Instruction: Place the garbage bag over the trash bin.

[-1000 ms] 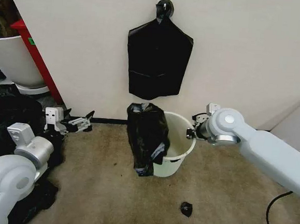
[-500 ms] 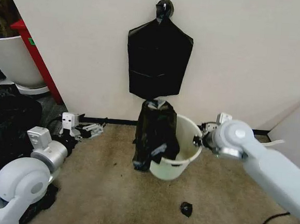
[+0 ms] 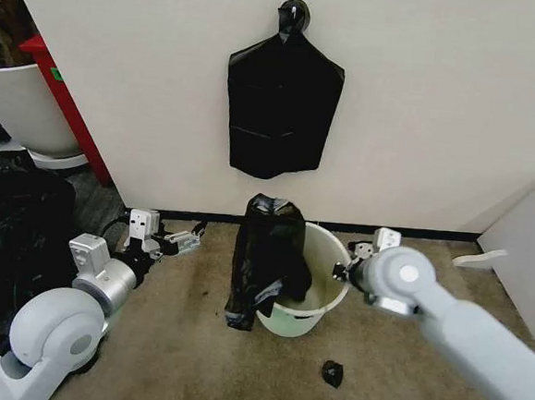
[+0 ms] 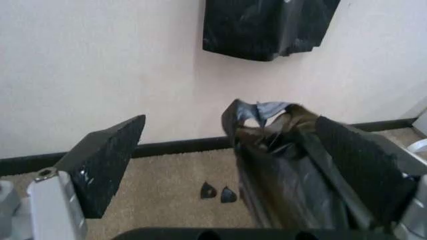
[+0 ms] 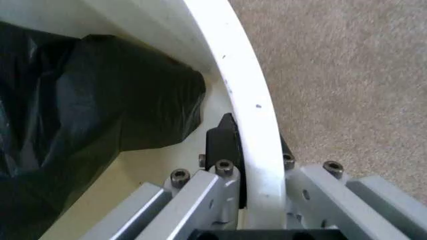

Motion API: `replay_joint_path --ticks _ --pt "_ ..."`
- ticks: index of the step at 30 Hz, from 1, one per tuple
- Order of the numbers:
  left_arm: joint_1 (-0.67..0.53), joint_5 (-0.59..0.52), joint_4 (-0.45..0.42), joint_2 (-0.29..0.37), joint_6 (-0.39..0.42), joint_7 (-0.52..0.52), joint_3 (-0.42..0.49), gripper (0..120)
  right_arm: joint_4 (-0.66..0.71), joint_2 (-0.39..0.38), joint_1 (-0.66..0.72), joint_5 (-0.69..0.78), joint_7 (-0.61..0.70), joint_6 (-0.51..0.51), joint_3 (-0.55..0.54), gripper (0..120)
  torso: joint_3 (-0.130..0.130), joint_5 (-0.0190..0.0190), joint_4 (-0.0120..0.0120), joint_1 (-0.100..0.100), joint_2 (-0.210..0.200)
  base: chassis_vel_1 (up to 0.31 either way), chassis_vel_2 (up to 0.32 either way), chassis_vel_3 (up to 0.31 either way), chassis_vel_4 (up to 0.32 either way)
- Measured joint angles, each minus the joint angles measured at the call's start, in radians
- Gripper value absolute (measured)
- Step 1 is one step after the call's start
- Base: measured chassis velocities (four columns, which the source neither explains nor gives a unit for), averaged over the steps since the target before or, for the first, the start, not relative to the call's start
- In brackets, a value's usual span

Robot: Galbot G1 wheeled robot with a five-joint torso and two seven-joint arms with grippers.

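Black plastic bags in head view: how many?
3. The flat bag bundle hangs on the wall; the garbage bag drapes over the trash bin rim on the robot's left side; a bulky black plastic mass lies far left and may hide more.

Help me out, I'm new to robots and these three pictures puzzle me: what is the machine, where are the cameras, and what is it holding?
It is a wheeled robot with two arms. One camera looks down from its head; one sits on each wrist. On the carpet stands the trash bin, with the garbage bag draped over its wall-side rim. The right pincer is shut on the bin's rim, one finger inside, one outside. The left pincer is open near the bag, touching nothing. Another black bag hangs on the wall.
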Motion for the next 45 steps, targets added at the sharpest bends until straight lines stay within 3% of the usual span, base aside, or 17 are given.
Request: replay_joint_path --ticks 19,23,29,31,37,38,41,45 --pt "0.017 0.008 -0.031 -0.014 0.000 0.007 -0.006 100 -0.032 0.029 -0.103 -0.162 -0.091 0.001 -0.003 2 0.000 0.0000 -0.0001 0.000 0.000 0.000 0.000 0.000 0.000" --pt "0.012 0.008 -0.031 -0.013 0.000 0.011 -0.006 100 -0.026 0.025 -0.096 -0.141 -0.089 -0.001 -0.003 14 0.000 0.0002 -0.0002 0.000 0.000 0.000 0.000 0.000 0.000" --pt "0.013 0.009 -0.032 -0.016 0.001 0.019 -0.010 100 0.005 -0.004 -0.060 -0.085 -0.061 0.004 0.007 40 0.000 0.0001 -0.0001 0.000 0.000 0.000 0.000 0.000 0.000" --pt "0.013 0.009 -0.032 -0.017 0.000 0.020 -0.012 100 0.012 -0.012 -0.056 -0.080 -0.059 0.005 0.011 43 0.000 0.0002 0.0000 0.000 0.000 0.000 0.000 0.000 0.000" --pt "0.016 0.012 -0.031 -0.024 -0.001 0.023 -0.021 100 0.111 -0.089 -0.037 -0.027 -0.051 0.006 0.084 69 0.000 0.0001 -0.0002 0.000 0.000 0.000 0.000 0.000 0.000" --pt "0.016 0.012 -0.031 -0.024 -0.001 0.023 -0.021 100 0.111 -0.089 -0.037 -0.027 -0.051 0.006 0.084 69 0.000 0.0001 -0.0002 0.000 0.000 0.000 0.000 0.000 0.000" --pt "0.017 0.015 -0.021 -0.026 -0.001 0.027 -0.021 100 0.173 -0.125 -0.017 -0.028 -0.096 0.027 0.102 81 0.000 0.0000 -0.0002 0.000 0.000 0.000 0.000 0.000 0.000" --pt "0.023 0.023 0.003 -0.015 -0.001 0.050 -0.033 100 0.232 -0.115 0.005 -0.015 -0.177 0.088 0.122 96 0.000 -0.0001 -0.0002 0.000 0.000 0.000 0.000 0.000 0.000"
